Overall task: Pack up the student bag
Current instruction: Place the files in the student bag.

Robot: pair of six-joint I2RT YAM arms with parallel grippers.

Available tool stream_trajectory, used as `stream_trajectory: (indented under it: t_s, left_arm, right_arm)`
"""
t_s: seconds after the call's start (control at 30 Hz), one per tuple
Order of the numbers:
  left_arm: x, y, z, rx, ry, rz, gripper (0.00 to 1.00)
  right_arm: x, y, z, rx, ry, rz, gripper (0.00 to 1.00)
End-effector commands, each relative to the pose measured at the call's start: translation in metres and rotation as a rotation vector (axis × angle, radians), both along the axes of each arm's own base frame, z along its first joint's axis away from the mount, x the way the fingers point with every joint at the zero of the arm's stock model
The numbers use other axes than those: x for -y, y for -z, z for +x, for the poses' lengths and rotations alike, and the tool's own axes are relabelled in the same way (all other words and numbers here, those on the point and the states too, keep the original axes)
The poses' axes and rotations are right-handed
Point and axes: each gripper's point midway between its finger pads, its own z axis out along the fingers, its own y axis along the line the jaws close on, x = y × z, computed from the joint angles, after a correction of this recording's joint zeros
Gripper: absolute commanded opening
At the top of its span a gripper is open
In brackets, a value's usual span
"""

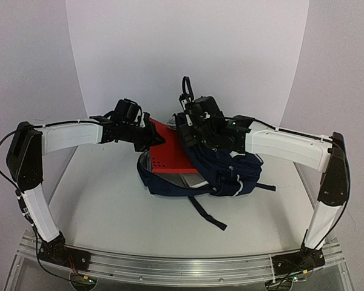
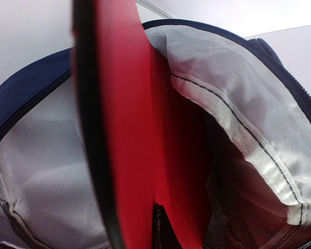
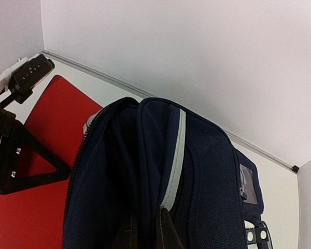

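An aluminium rail [image 1: 188,267] runs along the near edge and carries both arm bases. Beyond it spreads the pale, matte desk [image 1: 109,206], lit evenly. A dark strap [image 1: 206,215] trails toward the near side from the student bag [image 1: 224,173], which sits mid-desk, a little right of centre, with its mouth gaping to the left. A red folder [image 1: 170,151] lies partly inside that mouth, against the light grey lining [image 2: 41,171]. The left hand [image 1: 147,138] reaches in from the left, its fingers pressed together on the folder's edge. The right hand [image 3: 147,233] comes from the right and pinches the bag's navy top fabric beside a grey stripe. Behind everything rise plain white walls [image 1: 188,48], meeting the desk along a thin seam.
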Motion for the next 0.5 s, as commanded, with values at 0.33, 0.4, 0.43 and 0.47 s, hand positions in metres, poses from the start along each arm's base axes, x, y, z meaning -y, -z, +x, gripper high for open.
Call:
stream_trajectory:
  t_s: [0.33, 0.4, 0.43, 0.47]
  left_arm:
    - [0.065, 0.036, -0.02, 0.052, 0.158, -0.083, 0.0]
    - [0.067, 0.033, -0.018, 0.066, 0.145, -0.1, 0.0]
    - [0.069, 0.035, -0.018, 0.07, 0.153, -0.105, 0.0]
    - [0.071, 0.039, -0.018, 0.065, 0.16, -0.11, 0.0]
  right_arm:
    - [-0.083, -0.192, -0.076, 0.229, -0.385, 0.787, 0.0]
    - [-0.085, -0.177, -0.076, 0.194, -0.38, 0.795, 0.0]
    - [-0.084, -0.173, -0.077, 0.185, -0.383, 0.799, 0.0]
    - [-0.084, -0.171, -0.077, 0.183, -0.382, 0.804, 0.0]
